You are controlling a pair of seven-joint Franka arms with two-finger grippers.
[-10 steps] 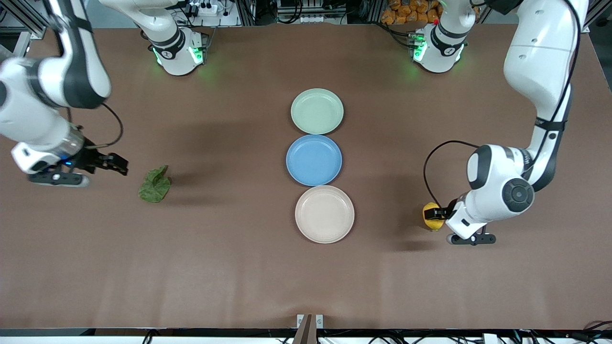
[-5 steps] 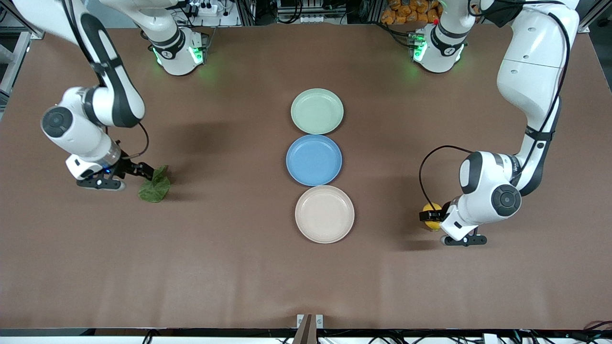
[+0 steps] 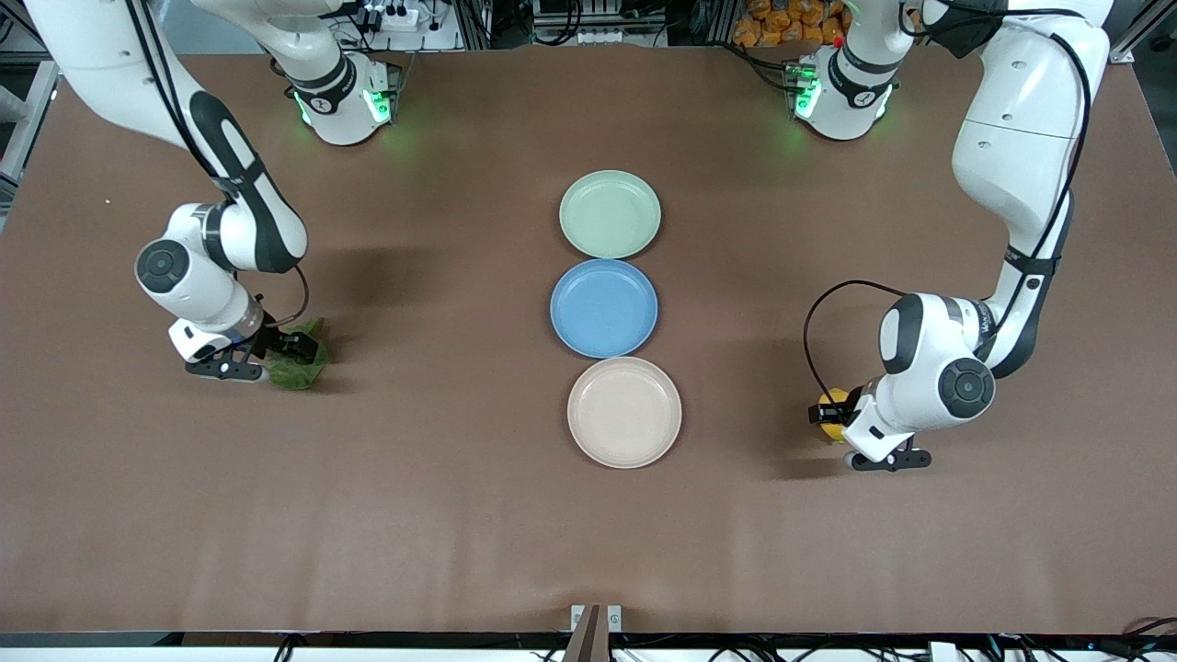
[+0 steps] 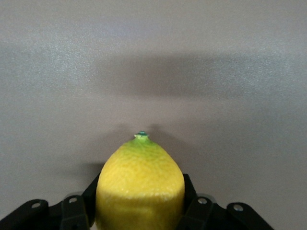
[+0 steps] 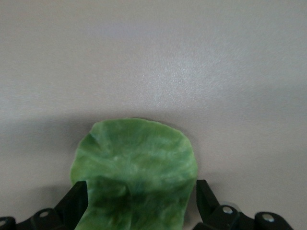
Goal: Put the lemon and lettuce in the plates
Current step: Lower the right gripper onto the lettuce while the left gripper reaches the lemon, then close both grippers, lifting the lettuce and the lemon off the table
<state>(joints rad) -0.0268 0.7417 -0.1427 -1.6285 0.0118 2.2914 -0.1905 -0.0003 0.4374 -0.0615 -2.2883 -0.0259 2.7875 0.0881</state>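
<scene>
The lemon lies on the table toward the left arm's end, level with the beige-white plate. My left gripper is shut on it, low at the table. In the left wrist view the lemon fills the gap and both fingers press its sides. The lettuce lies toward the right arm's end. My right gripper is down over it, open. In the right wrist view the leaf lies between the spread fingers. The pale mint plate holds nothing.
A blue plate sits between the mint and beige plates in a row at mid-table. Both arm bases stand along the table's edge farthest from the front camera. Bare brown tabletop lies between each gripper and the plates.
My right gripper has swung in toward the lettuce and come down over it. My left gripper has closed in round the lemon, which has stayed in place.
</scene>
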